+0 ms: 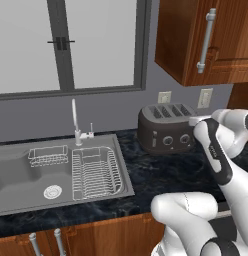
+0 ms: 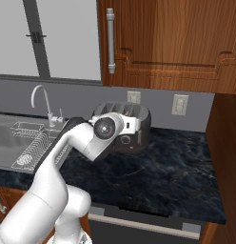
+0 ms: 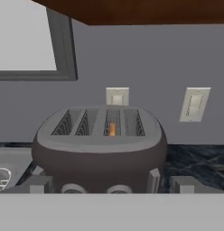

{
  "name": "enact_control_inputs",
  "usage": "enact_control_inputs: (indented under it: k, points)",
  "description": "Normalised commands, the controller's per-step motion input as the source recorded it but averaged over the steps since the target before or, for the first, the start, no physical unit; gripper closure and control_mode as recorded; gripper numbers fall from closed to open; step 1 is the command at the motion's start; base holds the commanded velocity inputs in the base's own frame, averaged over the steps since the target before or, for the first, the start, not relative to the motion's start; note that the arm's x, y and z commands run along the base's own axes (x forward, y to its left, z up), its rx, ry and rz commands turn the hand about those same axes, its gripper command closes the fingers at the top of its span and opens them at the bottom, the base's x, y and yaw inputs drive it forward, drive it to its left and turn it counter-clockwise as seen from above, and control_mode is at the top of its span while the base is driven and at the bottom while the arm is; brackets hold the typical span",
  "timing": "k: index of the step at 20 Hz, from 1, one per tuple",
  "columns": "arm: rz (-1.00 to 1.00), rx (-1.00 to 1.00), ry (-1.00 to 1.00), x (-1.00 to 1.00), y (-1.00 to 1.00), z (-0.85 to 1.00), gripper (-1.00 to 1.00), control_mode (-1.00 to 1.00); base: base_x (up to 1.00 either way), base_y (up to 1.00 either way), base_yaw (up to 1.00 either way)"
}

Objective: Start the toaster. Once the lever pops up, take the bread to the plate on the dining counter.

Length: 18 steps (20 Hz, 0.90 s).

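While my gripper stands spread as wide as it goes with nothing between its fingers, I am at the first step: getting the toaster started. From my hand camera the two finger tips rise low in the picture, well apart, one at each side of the toaster's front, and neither touches it that I can tell.

Just past them sits the toaster, rounded and dark, on the dark worktop, with its small round knobs low on the front face. A lever-like tab stands at the front right corner; I judge this is what I must press, though it is small and I cannot be sure of its position. On top, four slots run front to back, and in the third from the left a small orange-tan sliver shows, which I take for the bread, sitting deep in its slot.

Left of the toaster lies the steel sink with its wire rack. Behind everything are the grey wall, two pale outlets and the window.

My next move calls for shifting the hand toward that tab and lowering one finger onto it, pressing straight down without nudging the toaster along the worktop.
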Motion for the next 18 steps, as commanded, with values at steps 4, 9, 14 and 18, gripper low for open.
enact_control_inputs:
  k: [4, 9, 14, 18]
  points:
    - [0.00, 0.00, 0.00, 0.16, 0.03, 0.00, -1.00, -1.00, 0.00, 0.00, 0.00]
    - [-0.01, 0.00, 0.00, 0.25, 0.10, 0.00, -1.00, -1.00, 0.00, 0.00, 0.00]
    - [-0.01, 0.00, 0.00, 0.29, 0.07, 0.00, -1.00, -1.00, 0.00, 0.00, 0.00]
    - [-0.04, 0.00, 0.00, 0.21, 0.01, 0.00, -1.00, -1.00, 0.00, 0.00, 0.00]
